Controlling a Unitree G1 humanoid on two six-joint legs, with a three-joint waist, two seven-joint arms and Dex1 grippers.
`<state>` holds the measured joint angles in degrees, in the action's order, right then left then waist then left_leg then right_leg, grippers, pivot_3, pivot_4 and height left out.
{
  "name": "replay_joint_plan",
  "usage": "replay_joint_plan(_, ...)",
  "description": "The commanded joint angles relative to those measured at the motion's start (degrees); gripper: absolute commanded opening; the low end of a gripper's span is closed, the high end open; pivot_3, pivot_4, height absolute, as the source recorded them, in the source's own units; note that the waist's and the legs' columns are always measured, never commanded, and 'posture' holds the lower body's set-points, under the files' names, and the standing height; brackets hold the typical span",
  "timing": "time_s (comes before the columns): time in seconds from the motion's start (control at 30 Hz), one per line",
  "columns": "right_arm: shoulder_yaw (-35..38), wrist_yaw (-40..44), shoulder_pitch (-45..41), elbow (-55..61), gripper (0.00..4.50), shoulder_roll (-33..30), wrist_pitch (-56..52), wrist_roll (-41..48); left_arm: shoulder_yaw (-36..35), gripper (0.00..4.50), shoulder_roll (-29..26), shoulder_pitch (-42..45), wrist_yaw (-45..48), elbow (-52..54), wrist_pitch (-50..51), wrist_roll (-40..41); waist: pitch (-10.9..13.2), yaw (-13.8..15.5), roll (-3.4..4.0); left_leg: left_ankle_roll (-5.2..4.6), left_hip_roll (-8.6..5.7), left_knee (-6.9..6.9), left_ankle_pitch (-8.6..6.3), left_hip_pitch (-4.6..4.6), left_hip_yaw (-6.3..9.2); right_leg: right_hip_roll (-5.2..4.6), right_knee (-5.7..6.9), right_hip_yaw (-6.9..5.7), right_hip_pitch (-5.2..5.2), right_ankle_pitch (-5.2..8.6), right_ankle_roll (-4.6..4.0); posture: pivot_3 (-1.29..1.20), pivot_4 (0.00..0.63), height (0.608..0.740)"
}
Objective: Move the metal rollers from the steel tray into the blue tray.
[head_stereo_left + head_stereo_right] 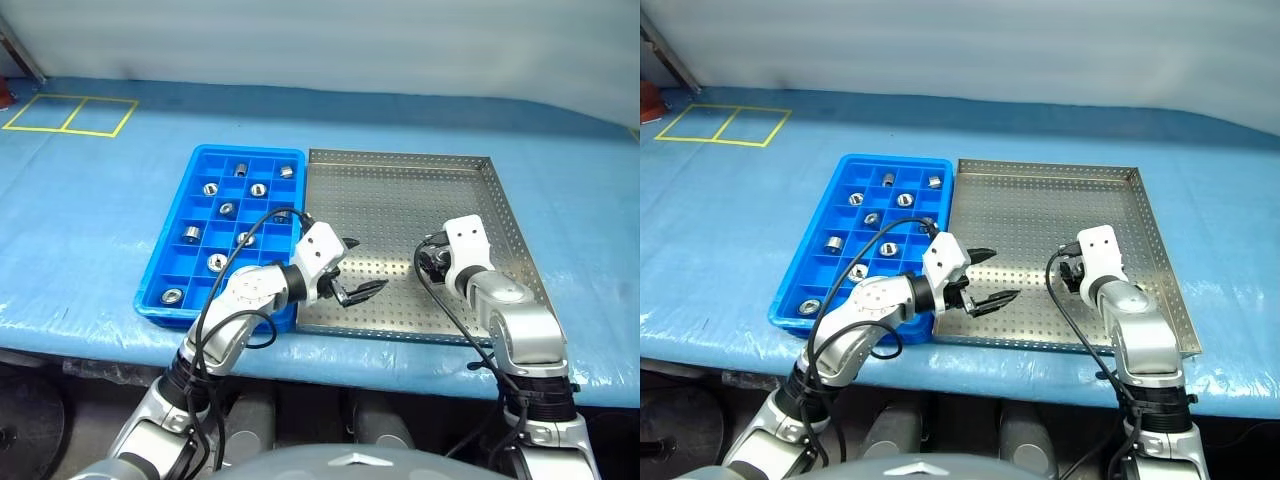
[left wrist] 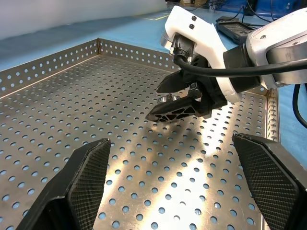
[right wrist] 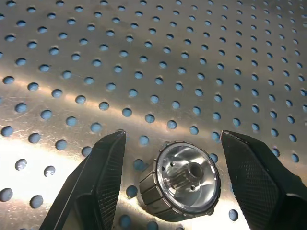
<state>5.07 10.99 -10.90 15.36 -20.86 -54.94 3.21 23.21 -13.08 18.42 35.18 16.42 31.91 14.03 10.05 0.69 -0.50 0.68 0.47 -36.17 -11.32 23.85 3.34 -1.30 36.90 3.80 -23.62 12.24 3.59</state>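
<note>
On the steel tray (image 1: 400, 200), your right gripper (image 3: 170, 182) is straddling a roller (image 3: 181, 180) with spread fingers, while your left gripper (image 1: 358, 268) is hovering wide open.

Bright, even overhead light; strong glare streaks across the steel tray (image 3: 144, 72) floor, soft shadows under the arms, and the plastic-covered surface (image 1: 90, 220) shines faintly. Everything stays sharp.

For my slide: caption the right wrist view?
Open right gripper straddling a metal roller on the steel tray.
</note>
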Motion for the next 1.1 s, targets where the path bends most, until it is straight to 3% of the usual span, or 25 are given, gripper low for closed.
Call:
replay_joint_plan(0.03, 1.0, -0.7, -0.2, 0.2, 3.33, 0.1, 1.4, -0.2, 0.2, 4.45, 0.3, 0.0, 0.4, 1.1, -1.1, -0.1, 0.0, 0.0, 0.01, 0.00, 0.00, 0.00, 0.00, -0.01, 0.00, 0.00, 0.00, 0.01, 0.01, 0.00, 0.00, 0.11, 0.150, 0.740)
replay_joint_plan(0.13, 1.1, -0.5, 0.1, 0.1, 2.78, 0.6, 1.1, 0.4, 0.1, 4.45, -0.6, -2.1, 0.0, 1.0, -2.1, -0.8, 0.0, -0.1, 0.03, 0.00, 0.00, 0.00, 0.00, -0.05, -0.01, 0.00, 0.00, 0.02, 0.05, 0.00, 0.00, 0.11, 0.150, 0.740)
replay_joint_plan(0.23, 1.3, -0.4, 0.2, 0.3, 1.87, 1.2, 1.2, 1.0, 1.1, 4.45, -2.0, -5.7, -0.3, -0.5, -5.8, -3.0, 0.0, -0.2, 0.05, 0.00, 0.01, 0.04, 0.00, -0.07, -0.03, 0.01, -0.01, 0.04, 0.04, 0.00, 0.00, 0.11, 0.150, 0.740)
replay_joint_plan(0.5, 0.4, -0.3, 0.2, -0.2, 1.87, 1.9, 1.9, 1.1, -0.2, 4.45, -0.5, -12.0, -1.2, -1.8, -13.0, -3.5, -0.1, -0.4, 0.17, 0.00, 0.02, 0.04, 0.00, -0.15, -0.06, -0.02, 0.00, 0.07, 0.11, 0.02, -0.01, 0.11, 0.150, 0.740)
replay_joint_plan(0.7, -0.1, 0.2, -0.8, 1.1, 1.87, 1.8, 2.3, 1.3, -1.2, 4.45, -0.3, -12.1, -1.2, -0.4, -14.0, -3.6, -0.1, -0.6, 0.21, -0.01, 0.03, 0.05, 0.00, -0.15, -0.06, 0.01, 0.01, 0.06, 0.10, 0.02, -0.02, 0.12, 0.150, 0.740)
replay_joint_plan(1.1, -7.2, 6.4, -7.1, 10.7, 1.87, 2.4, 1.2, 6.2, -14.5, 4.45, 2.8, -12.2, -8.0, 17.2, -11.7, 6.7, -0.1, -0.7, 0.18, -0.01, 0.04, 0.07, 0.00, -0.06, 0.01, 0.02, 0.00, 0.02, 0.02, 0.01, 0.00, 0.18, 0.150, 0.740)
